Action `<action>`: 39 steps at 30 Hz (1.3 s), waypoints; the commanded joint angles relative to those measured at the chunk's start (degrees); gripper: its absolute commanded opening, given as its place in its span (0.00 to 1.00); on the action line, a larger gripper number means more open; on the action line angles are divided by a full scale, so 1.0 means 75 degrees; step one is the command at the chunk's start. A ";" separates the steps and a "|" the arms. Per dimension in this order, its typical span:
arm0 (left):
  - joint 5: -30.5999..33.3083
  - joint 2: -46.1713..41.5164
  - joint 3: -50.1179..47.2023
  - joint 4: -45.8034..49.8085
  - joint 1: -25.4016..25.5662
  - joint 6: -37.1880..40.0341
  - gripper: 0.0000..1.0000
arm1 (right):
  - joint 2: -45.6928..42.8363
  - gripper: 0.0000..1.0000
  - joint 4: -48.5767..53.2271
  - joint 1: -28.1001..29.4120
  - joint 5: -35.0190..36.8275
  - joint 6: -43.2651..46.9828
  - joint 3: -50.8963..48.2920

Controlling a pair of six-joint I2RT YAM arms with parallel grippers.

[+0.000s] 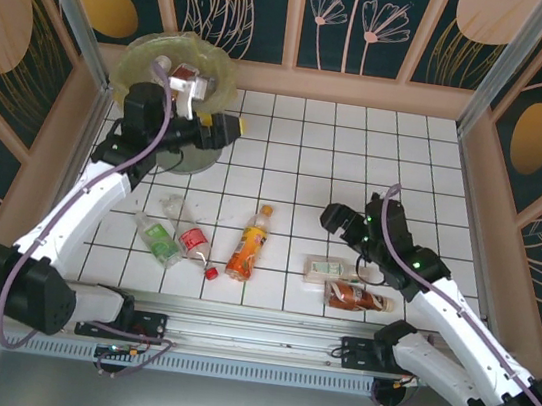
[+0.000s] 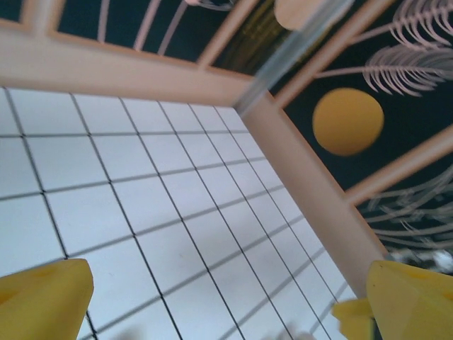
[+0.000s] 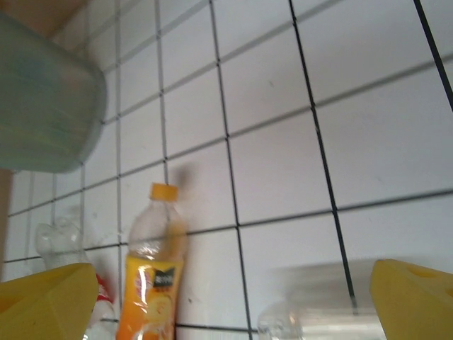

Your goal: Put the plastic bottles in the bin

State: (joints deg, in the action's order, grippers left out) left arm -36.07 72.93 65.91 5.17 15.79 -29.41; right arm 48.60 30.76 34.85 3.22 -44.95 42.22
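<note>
The bin (image 1: 139, 49) stands at the far-left corner of the tiled surface (image 1: 360, 145), and a few plastic bottles (image 1: 185, 82) lie inside it on the yellow-green liner. The left end effector (image 1: 225, 131) hangs just right of the bin's rim. In the left wrist view its yellow fingers (image 2: 44, 297) stand wide apart with bare tiles between them, holding nothing.

More bottles lie along the near side of the surface. A green-labelled bottle (image 1: 157, 239) and a red-labelled bottle (image 1: 194, 241) lie just beside each other, with a small red cap (image 1: 211, 272) near them. An orange-labelled bottle (image 1: 248, 244) lies to their right, its orange cap pointing away from the arms. Further right, a pale-labelled bottle (image 1: 327, 267) and a brown-labelled bottle (image 1: 357, 297) lie close together (whether they touch cannot be told).

The right end effector (image 1: 334, 217) hovers over the surface just beyond the pale-labelled bottle. Its yellow fingertips (image 3: 414, 297) are spread wide and empty. The right wrist view shows the orange-labelled bottle left of centre and the bin, blurred, at the upper left.
</note>
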 commanded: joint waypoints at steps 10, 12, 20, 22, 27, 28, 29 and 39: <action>-0.0521 -0.1366 -0.1574 -0.0973 0.0217 0.0090 0.99 | -0.0161 0.99 0.2487 0.0791 0.0914 -0.2233 -0.0453; -0.0605 -0.1414 -0.1673 -0.1134 0.0226 0.0005 0.99 | -0.0215 0.99 0.2892 0.0807 0.1141 -0.2649 -0.0449; -0.0689 -0.1531 -0.1755 -0.1155 0.0237 -0.0040 0.99 | -0.0249 0.99 0.3930 0.0816 0.1596 -0.3862 -0.0496; -0.0701 -0.1554 -0.1796 -0.1158 0.0234 -0.0040 0.99 | -0.0196 0.99 0.4087 0.0820 0.1587 -0.3956 -0.0477; -0.0748 -0.1544 -0.1856 -0.1251 0.0234 -0.0040 0.99 | -0.0113 0.99 0.3169 0.0626 0.1172 -0.3504 -0.0700; -0.0758 -0.1532 -0.1850 -0.1252 0.0227 -0.0042 0.99 | -0.0157 0.99 0.2839 0.0532 0.0964 -0.3400 -0.0829; -0.0768 -0.1532 -0.1843 -0.1250 0.0236 -0.0051 0.99 | -0.0181 0.99 0.2546 0.0434 0.0789 -0.3339 -0.0940; -0.0764 -0.1526 -0.1865 -0.1252 0.0236 -0.0075 0.99 | 0.0213 0.99 0.1383 -0.0688 0.0009 -0.2223 -0.1235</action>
State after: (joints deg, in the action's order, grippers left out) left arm -40.69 61.98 52.58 -1.58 17.21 -29.69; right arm 49.54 45.08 31.92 6.22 -65.41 33.95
